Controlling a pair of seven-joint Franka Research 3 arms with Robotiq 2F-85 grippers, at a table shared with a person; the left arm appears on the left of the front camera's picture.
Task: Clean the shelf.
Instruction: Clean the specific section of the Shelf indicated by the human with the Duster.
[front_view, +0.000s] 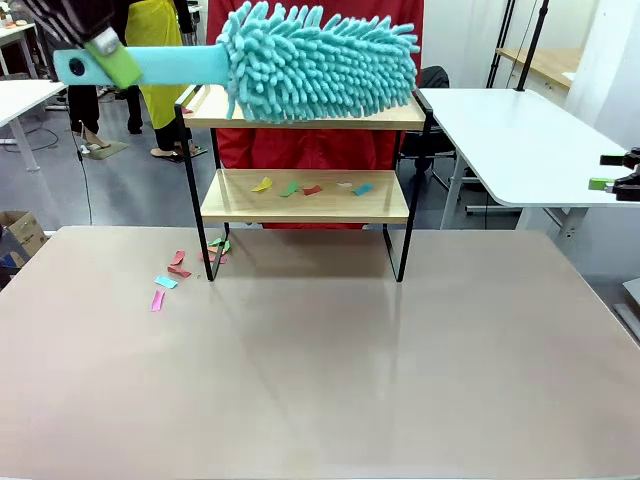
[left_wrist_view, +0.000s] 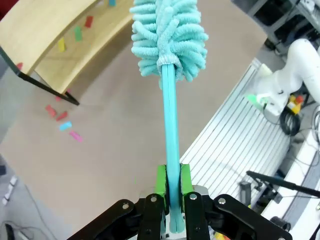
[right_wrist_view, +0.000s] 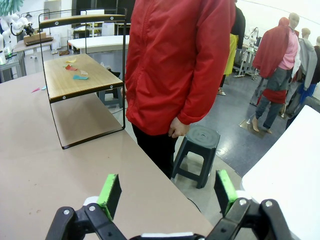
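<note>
tabletop (front_view: 320, 380): beige, with a wide bare stretch on the robot's side.
right end effector (right_wrist_view: 167, 194): jaws spread wide with nothing between the green pads; it hangs off the tabletop's right side, well apart from the shelf.
loose scraps (front_view: 170, 280): small pink, red, blue and green paper bits lie on the tabletop by the shelf's front left leg.
shelf (front_view: 305, 212): stands upright on the far half of the tabletop, a little left of the middle.
lower-board scraps (front_view: 310, 187): yellow, green, red and blue bits are scattered along the middle of the lower board.
left end effector (left_wrist_view: 173, 181): clamped tight on the duster's turquoise handle, up at the shelf's left, higher than the top board.
duster (front_view: 320, 60): held level, with its fluffy turquoise head in the air on the robot's side of the shelf; not touching the wood.
person (right_wrist_view: 175, 65): in a red jacket, stands just behind the shelf, with a black stool (right_wrist_view: 197, 145) beside.
</note>
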